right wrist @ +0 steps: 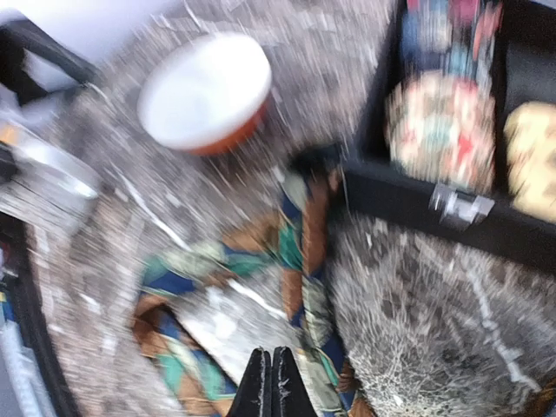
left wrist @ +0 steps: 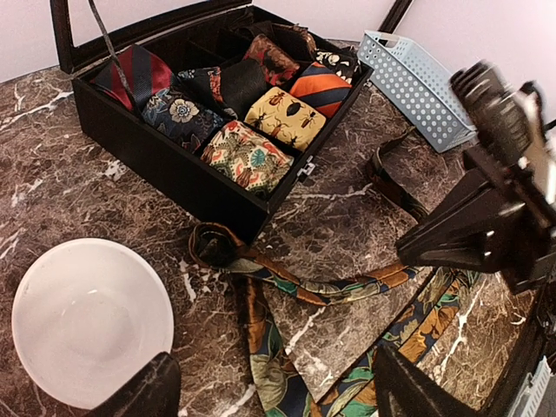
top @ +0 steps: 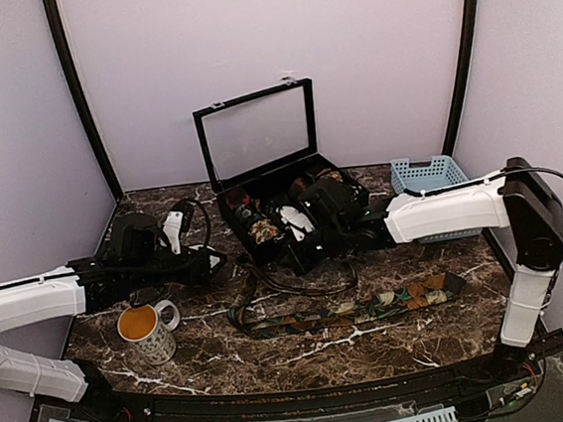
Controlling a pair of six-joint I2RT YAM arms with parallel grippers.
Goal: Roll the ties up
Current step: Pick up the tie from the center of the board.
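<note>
A long tie (top: 371, 307) patterned in green, brown, orange and blue lies unrolled across the marble table in front of the box. In the left wrist view the tie (left wrist: 261, 347) doubles back, with one end loosely curled (left wrist: 208, 248) at the box's front corner. My left gripper (top: 212, 266) is open and empty well above the tie, its fingers (left wrist: 143, 391) on either side of it. My right gripper (top: 300, 249) is shut and empty, hovering over the tie (right wrist: 300, 252) near the box front; that view is motion-blurred.
An open black box (top: 296, 259) with a raised glass lid holds several rolled ties (left wrist: 248, 156). An orange-and-white mug (top: 148, 329) stands at the front left. A blue basket (top: 427, 172) sits at the back right. A dark strip (left wrist: 387, 178) loops beside the box.
</note>
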